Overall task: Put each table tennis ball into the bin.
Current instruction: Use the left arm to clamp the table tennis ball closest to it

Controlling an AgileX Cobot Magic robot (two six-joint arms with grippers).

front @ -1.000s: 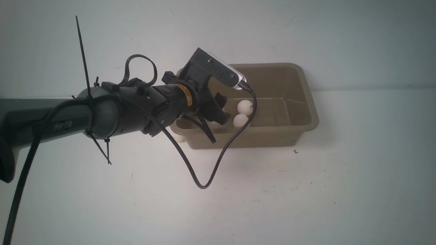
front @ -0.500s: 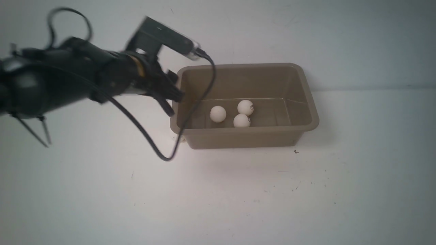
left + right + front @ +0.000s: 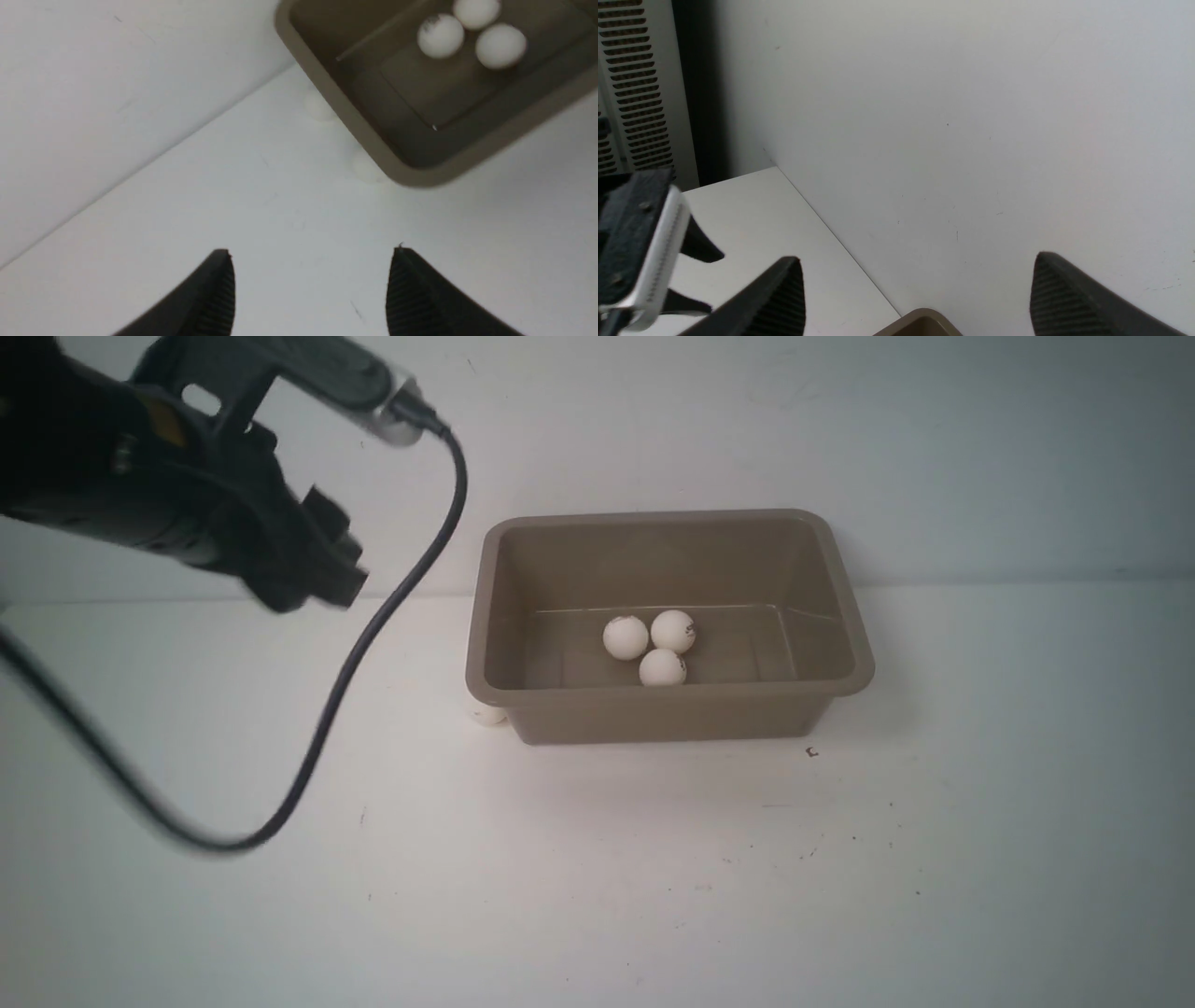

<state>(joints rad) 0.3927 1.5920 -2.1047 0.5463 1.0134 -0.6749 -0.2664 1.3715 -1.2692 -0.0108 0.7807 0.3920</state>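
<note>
Two grippers: my left gripper (image 3: 310,254) and my right gripper (image 3: 917,263), both with nothing in them.
My left gripper: the fingers are apart and empty. It hangs in the air to the left of the bin (image 3: 672,721), well apart from it.
My right gripper: the fingers are wide apart and empty. It faces the wall (image 3: 971,116), with a corner of the bin just below.
Cable (image 3: 373,616): black, hanging in a big loop from my left wrist.
Balls in the bin: three white ones bunched close on the floor, the left ball (image 3: 625,637), the back ball (image 3: 673,630) and the front ball (image 3: 663,667).
Ball outside: the fourth ball (image 3: 487,715) is on the table (image 3: 653,877), tucked against the bin's near left corner.
Blurry spot (image 3: 317,105): pale and round, beside the bin's left wall. I cannot tell if it is a ball.
Bin: brown-grey tub on the white table.
</note>
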